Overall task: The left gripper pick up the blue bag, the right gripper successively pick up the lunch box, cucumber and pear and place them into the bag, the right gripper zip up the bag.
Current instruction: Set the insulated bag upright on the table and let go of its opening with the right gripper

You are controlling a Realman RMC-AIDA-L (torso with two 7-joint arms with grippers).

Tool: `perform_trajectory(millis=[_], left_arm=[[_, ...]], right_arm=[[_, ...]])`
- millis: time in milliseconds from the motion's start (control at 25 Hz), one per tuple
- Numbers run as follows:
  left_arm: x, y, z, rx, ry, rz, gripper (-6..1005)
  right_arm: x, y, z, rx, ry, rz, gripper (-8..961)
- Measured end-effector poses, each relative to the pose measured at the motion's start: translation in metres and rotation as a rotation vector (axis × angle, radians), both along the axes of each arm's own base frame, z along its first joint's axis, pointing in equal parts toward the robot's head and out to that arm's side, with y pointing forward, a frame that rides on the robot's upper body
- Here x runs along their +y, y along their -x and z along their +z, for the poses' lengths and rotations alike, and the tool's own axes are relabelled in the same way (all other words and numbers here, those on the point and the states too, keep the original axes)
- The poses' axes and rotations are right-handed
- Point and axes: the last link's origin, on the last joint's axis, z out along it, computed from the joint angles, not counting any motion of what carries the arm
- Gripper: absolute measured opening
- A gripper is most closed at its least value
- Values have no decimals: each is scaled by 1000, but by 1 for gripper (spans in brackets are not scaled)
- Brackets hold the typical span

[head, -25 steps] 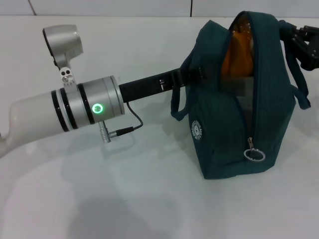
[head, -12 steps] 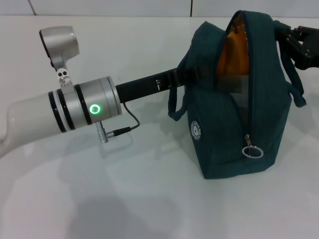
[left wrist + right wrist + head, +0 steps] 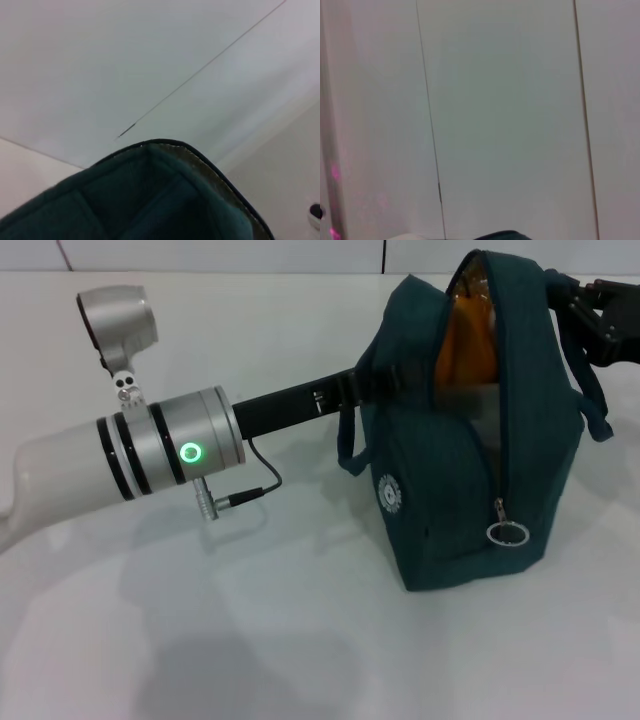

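The blue bag (image 3: 450, 460) stands on the white table (image 3: 250, 640) at the right, its zip open down the front and the ring zipper pull (image 3: 507, 533) hanging low. The orange-yellow pear (image 3: 466, 340) shows inside the top opening. A pale grey surface lies below it; I cannot tell whether that is the lunch box or the lining. The cucumber is hidden. My left gripper (image 3: 385, 385) is at the bag's left handle, fingers hidden by the strap. The left wrist view shows teal fabric (image 3: 150, 200). My right gripper (image 3: 590, 315) holds the bag's right handle (image 3: 590, 390).
My left arm's silver joint with the green light (image 3: 190, 452) and its cable (image 3: 250, 490) lie across the table's left half. The wall (image 3: 495, 100) fills the right wrist view.
The bag and my left arm have shifted slightly left together. The right gripper has moved a little left, staying on the right handle.
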Motion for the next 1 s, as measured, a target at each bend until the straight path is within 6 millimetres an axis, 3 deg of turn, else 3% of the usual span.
perform_trajectory(millis=[440,1000], left_arm=[[0,0,0,1,-5,0,55],[-1,5,0,-7,-9,24,55]], right_arm=[[4,4,0,-2,-7,4,123],[-5,-4,-8,-19,-23,8,135]])
